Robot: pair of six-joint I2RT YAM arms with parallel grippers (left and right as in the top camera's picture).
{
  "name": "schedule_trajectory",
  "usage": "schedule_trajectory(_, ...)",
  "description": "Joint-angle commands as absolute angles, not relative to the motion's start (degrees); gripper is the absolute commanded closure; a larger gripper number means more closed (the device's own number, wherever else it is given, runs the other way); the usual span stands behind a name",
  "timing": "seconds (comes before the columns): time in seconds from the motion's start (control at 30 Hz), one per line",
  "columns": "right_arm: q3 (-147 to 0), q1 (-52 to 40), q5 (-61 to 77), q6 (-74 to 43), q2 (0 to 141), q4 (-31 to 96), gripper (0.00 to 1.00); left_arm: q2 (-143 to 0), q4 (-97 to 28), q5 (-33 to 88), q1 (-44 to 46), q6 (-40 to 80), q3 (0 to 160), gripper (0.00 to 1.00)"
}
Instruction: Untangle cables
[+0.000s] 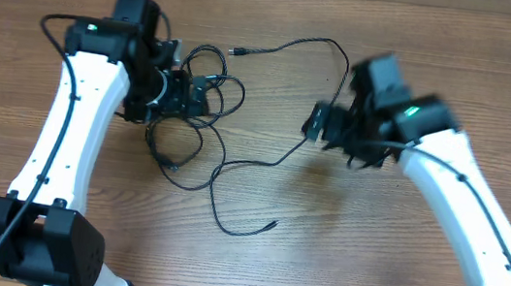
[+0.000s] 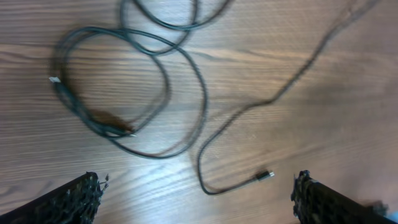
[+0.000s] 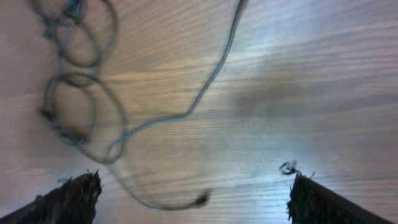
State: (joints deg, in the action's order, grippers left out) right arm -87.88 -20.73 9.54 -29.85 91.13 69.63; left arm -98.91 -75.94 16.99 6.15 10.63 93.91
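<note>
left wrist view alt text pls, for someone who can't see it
Thin black cables lie in loose overlapping loops on a wooden table, one strand ending in a small plug. The left claw is open above them, holding nothing.

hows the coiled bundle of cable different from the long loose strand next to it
The coiled bundle loops over itself in overlapping rings; the long strand runs in one open, winding line. The bundle is bunched compactly; the strand spreads much farther. Both are thin black cords.

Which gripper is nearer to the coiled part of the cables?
Left. The left gripper hangs directly over the coil; the right gripper is well off to the coil's right, apart from it.
</note>
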Motion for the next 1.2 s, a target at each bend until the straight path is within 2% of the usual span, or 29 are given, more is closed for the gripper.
schedule_trajectory(0.0,-100.0,-18.1,6.8,-25.7,94.3,76.9,0.02,-99.1,-76.7,18.9,8.6,9.5,94.5,0.00)
schedule_trajectory(0.17,-115.5,-13.1,5.8,-20.7,103.6,92.6,0.00,-99.1,-80.3,19.1,12.8,9.4,94.5,0.00)
schedule_trajectory(0.27,-118.9,-11.3,4.9,-18.9,107.8,95.7,0.00,-99.1,-80.7,19.1,15.5,9.5,94.5,0.00)
schedule_trajectory(0.67,-118.8,-10.0,4.9,-19.7,110.7,83.8,0.00,-99.1,-80.3,19.0,23.0,14.4,94.5,0.00)
schedule_trajectory(0.87,-115.7,-10.0,5.0,-21.8,113.4,76.9,0.00,-99.1,-80.2,16.7,23.8,14.4,94.5,0.00)
schedule_trajectory(1.17,-115.0,-10.1,5.2,-22.7,119.2,73.3,0.00,-99.1,-77.4,16.3,23.8,14.4,94.5,0.01)
